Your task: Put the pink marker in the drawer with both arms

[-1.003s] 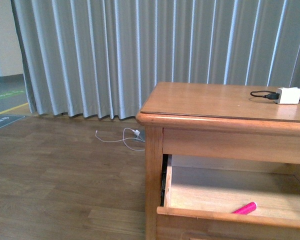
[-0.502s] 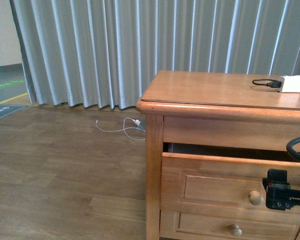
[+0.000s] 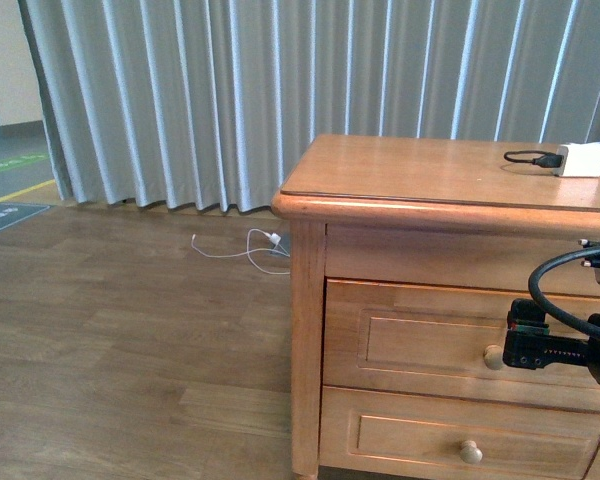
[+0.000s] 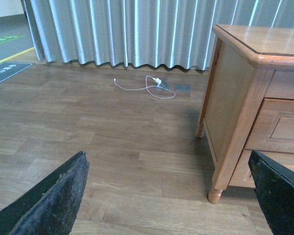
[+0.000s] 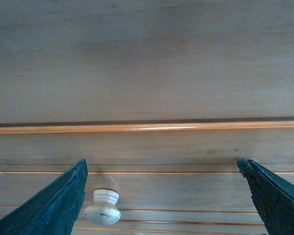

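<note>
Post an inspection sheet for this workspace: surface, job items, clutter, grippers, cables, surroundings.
Surface: wooden cabinet top, bare apart from a white adapter.
Job's things: drawer looks shut, knob free; pink marker not in view.
Clutter: white adapter only, at the top's right end in the front view.
Grippers: right gripper open, empty, facing the drawer near the knob; left gripper open, empty, over the wood floor.
Cables: black cable runs to the adapter; white cable loose on the floor; arm cable loops before the cabinet.
Surroundings: grey curtain; second drawer below.
</note>
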